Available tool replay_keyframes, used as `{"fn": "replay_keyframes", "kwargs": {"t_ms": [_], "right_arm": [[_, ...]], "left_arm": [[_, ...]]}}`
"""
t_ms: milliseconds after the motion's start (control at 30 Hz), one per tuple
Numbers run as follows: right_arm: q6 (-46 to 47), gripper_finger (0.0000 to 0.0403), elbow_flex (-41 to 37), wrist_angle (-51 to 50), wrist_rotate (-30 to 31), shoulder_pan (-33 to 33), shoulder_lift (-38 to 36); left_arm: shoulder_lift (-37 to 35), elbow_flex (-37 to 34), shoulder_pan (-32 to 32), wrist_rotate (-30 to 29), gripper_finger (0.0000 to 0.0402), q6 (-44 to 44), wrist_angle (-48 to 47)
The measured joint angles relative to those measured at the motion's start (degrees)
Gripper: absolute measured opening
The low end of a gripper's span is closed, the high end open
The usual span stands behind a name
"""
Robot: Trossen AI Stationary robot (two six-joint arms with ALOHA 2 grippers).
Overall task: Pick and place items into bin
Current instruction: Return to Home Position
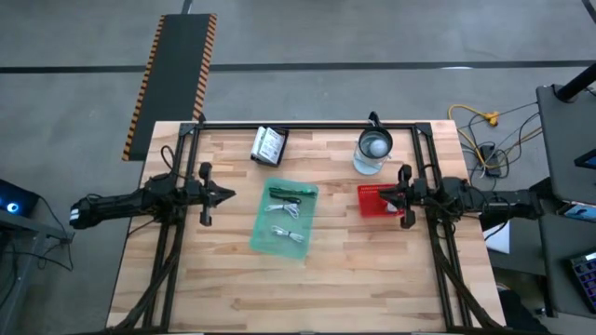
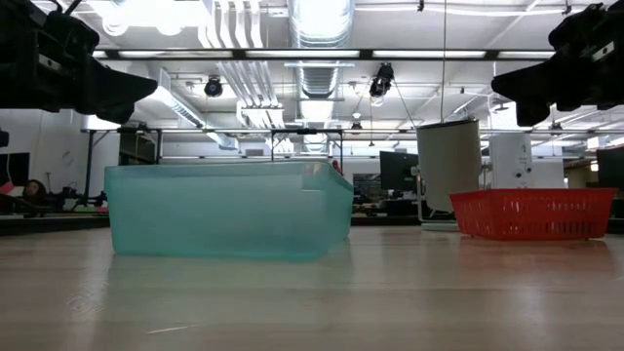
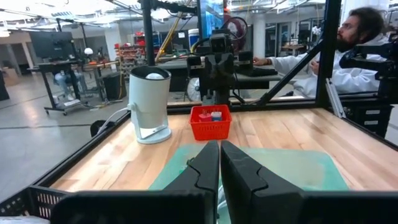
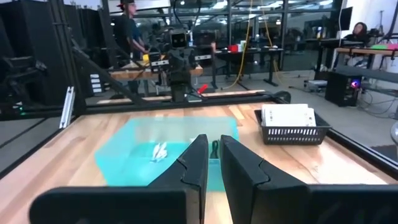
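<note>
Now | table (image 1: pixel 372 279): I keep both arms parked at its sides, clear of the containers, homing by my guess | green bin (image 1: pixel 270 237) mid-table holds white cable (image 1: pixel 289 234) | red basket (image 1: pixel 367 207) holds pink bit (image 3: pixel 204 114) | left gripper (image 1: pixel 228 194) pressed together, empty | right gripper (image 1: pixel 383 195) slightly parted, empty

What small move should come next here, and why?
Likely just hold both arms parked. The left gripper, shut, and right gripper, slightly open, hang empty either side of the green bin; white cables lie inside it and small pieces inside the red basket, so no further pick seems needed.
</note>
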Motion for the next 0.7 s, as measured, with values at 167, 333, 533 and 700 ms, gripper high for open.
{"fn": "replay_keyframes", "kwargs": {"t_ms": [167, 333, 533, 700], "right_arm": [[0.02, 0.0033, -0.01, -0.06, -0.02, 0.0, 0.0], [-0.18, 0.0033, -0.01, -0.06, -0.01, 0.0, 0.07], [-1.53, 0.0033, -0.01, -0.08, -0.28, 0.0, 0.11], [-2.15, 0.0033, -0.01, -0.08, -0.48, 0.0, 0.18]], "left_arm": [[-0.04, 0.0, 0.0, 0.07, 0.0, 0.0, 0.05], [-0.02, 0.0, 0.0, 0.13, 0.0, 0.2, 0.07], [0.03, 0.0, 0.0, 0.13, 0.0, 0.21, 0.07], [0.04, 0.0, 0.0, 0.15, 0.0, 0.33, 0.03]]}}
